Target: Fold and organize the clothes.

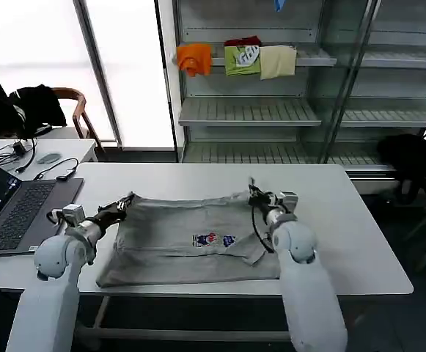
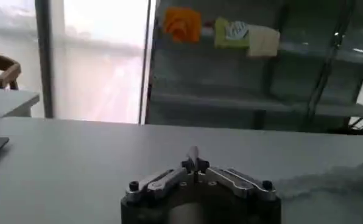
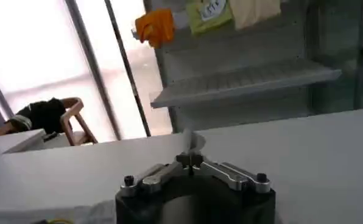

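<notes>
We see a light grey shirt [image 1: 198, 238] of soft, matt cloth, lightly creased, with a small printed patch on the chest, lying on a smooth white tabletop [image 1: 344, 220] with a faint sheen. Our left hand [image 1: 127, 203] and right hand [image 1: 254, 192] have brushed silver metal links and dark matt fingers, each pinching a thin fold of cloth. The arms wear glossy white plastic shells. Behind, the shelf [image 1: 249, 111] looks like grey painted slatted metal.
</notes>
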